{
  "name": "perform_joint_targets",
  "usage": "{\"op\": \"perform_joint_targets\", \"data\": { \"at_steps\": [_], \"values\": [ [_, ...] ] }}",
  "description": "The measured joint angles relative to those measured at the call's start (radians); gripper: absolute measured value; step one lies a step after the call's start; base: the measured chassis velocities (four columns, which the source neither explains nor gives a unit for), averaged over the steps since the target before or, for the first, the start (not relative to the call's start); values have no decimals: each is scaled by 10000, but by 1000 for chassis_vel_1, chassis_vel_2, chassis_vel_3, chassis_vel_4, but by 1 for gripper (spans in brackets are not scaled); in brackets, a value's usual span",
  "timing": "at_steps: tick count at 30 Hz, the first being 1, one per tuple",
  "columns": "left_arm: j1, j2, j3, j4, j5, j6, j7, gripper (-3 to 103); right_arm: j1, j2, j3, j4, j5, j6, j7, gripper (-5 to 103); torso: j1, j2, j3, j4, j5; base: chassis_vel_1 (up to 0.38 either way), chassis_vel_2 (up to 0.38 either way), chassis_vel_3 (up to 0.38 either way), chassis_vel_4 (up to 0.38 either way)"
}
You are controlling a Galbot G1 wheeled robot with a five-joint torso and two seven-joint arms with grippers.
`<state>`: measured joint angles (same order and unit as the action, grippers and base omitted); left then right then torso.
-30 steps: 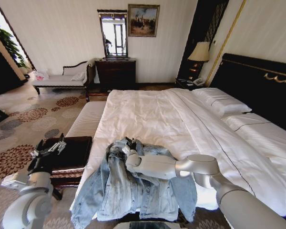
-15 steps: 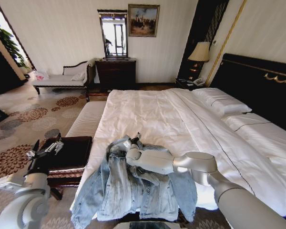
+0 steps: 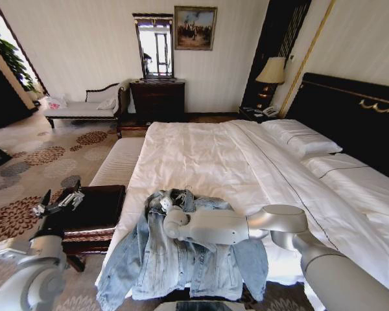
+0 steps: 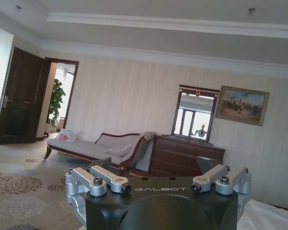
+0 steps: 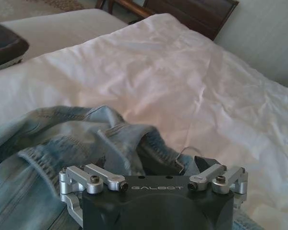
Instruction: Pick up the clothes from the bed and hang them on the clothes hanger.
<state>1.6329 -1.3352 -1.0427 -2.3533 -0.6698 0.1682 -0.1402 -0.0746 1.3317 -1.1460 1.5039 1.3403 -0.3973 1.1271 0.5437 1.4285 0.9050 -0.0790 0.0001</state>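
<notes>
Jacket [image 3: 181, 256] lies on the bed's [image 3: 207, 155] near edge; right gripper [image 3: 170, 202] at its collar, grip hidden. Left gripper [image 3: 55, 204] spread, far left.

Right gripper [image 3: 170, 201] raised over jacket [image 3: 181, 259]

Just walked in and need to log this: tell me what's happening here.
The robot is working on the denim jacket lying at the foot of the bed. Its right end effector sits at the jacket's collar, where a thin hanger hook pokes out. The left end effector is raised beside the bed, off the jacket.
</notes>
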Motion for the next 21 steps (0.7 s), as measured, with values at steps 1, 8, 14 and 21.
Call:
{"op": "perform_joint_targets", "data": {
  "at_steps": [1,8,14,21],
  "values": [
    [-12,-18,41,-4,19,4,-2,100,-10,79,70,-350,-340,126,-178,100,0,0,0,0,0,0,0,0,0],
    [-50,-108,178,-33,101,22,-10,100,-7,941,151,-3722,-3340,711,-1797,100,1,-1,2,1,-2,0,0,0,0],
    [0,-69,-6,51,7,-6,-6,100,43,1624,-264,-5218,-4629,891,-2768,100,2,-1,2,2,-1,0,0,0,0],
    [135,52,-403,145,-257,-78,25,100,74,1664,-775,-5278,-5264,586,-2950,100,-1,-1,1,3,-2,0,0,0,0]
  ]
}}
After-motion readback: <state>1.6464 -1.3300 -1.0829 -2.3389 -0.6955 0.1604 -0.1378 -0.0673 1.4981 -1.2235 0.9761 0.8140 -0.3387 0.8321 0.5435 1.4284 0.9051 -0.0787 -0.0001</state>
